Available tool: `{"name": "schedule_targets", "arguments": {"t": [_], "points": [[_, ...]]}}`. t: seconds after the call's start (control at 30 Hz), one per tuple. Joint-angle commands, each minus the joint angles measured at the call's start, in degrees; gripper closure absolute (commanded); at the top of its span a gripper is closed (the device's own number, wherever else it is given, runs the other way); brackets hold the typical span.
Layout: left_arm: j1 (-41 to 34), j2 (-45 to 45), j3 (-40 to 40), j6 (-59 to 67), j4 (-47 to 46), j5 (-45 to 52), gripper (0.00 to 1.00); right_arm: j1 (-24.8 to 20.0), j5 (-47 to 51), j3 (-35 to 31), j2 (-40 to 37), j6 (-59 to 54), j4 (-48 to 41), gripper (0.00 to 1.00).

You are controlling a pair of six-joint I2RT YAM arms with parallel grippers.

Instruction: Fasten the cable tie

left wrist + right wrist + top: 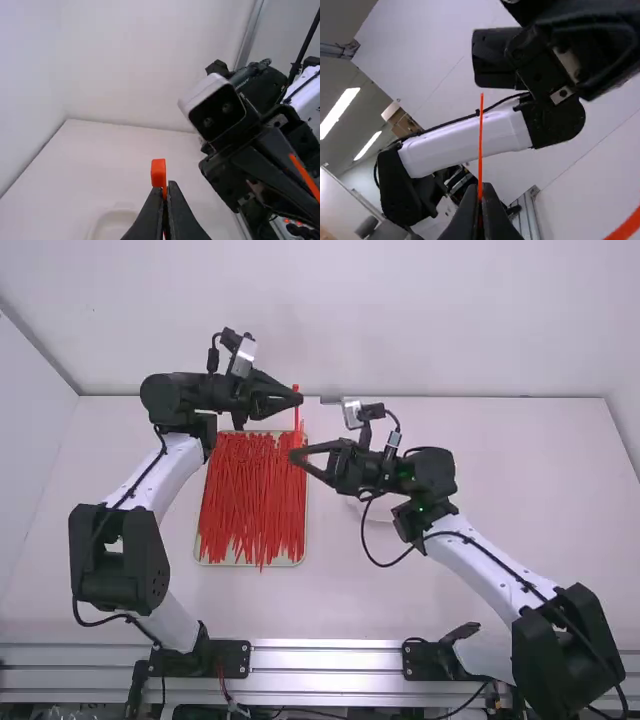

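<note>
One cable tie point(297, 422), unthreaded: left end effector point(291, 394) clamps head point(158, 173), right end effector point(295, 453) clamps tail point(481, 145); you likely feed tail through head next.

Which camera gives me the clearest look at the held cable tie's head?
Left wrist view: the cable tie's head stands close-up just above the shut left gripper. High view shows it tiny at that gripper's tip; right wrist view shows the strap.
</note>
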Motion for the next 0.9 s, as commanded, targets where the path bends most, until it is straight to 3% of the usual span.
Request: {"name": "schedule_targets", "arguments": {"t": [0.0, 0.43, 0.87], "points": [[-0.07, -0.52, 0.11, 2.01, 1.31, 0.33, 0.99, 0.50, 0.57, -0.07, -0.83, -0.35, -2.01, 1.00], [-0.04, -0.52, -10.73, 2.03, 15.65, 0.33, 0.98, 2.14, 1.99, -0.09, -0.83, -2.01, -10.40, 1.00], [-0.07, -0.52, -11.58, 1.81, 16.26, 0.33, 0.99, 2.14, 0.07, -0.09, -0.83, -1.99, -15.06, 1.00]]}}
